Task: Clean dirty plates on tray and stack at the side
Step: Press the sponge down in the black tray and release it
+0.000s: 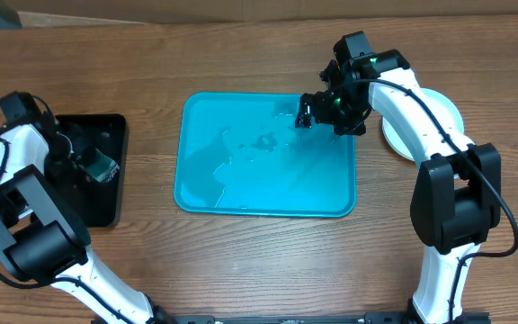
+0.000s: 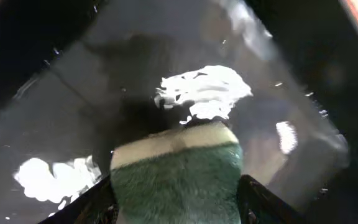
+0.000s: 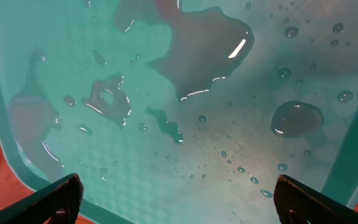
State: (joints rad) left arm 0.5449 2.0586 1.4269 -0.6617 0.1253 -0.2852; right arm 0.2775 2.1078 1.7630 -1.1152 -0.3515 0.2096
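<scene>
Left gripper [image 2: 179, 198] pinches a green sponge [image 2: 176, 165] in the black bin [image 1: 108, 202]. Right gripper [image 3: 179, 202] hangs spread above the puddled tray [image 1: 241, 184]; wooden table [image 1: 268, 256] beneath.

I seem to work at a robotics lab bench rather than in a home kitchen: my left arm [image 1: 21, 144] and right arm [image 1: 412, 99] (white shells, black joints, loose cables) rise from the near edge of a wood-grain table [image 1: 241, 261], and the washing setup is just a wet turquoise tray [image 1: 313, 191] and a black bin [image 1: 111, 184] set on it.
</scene>
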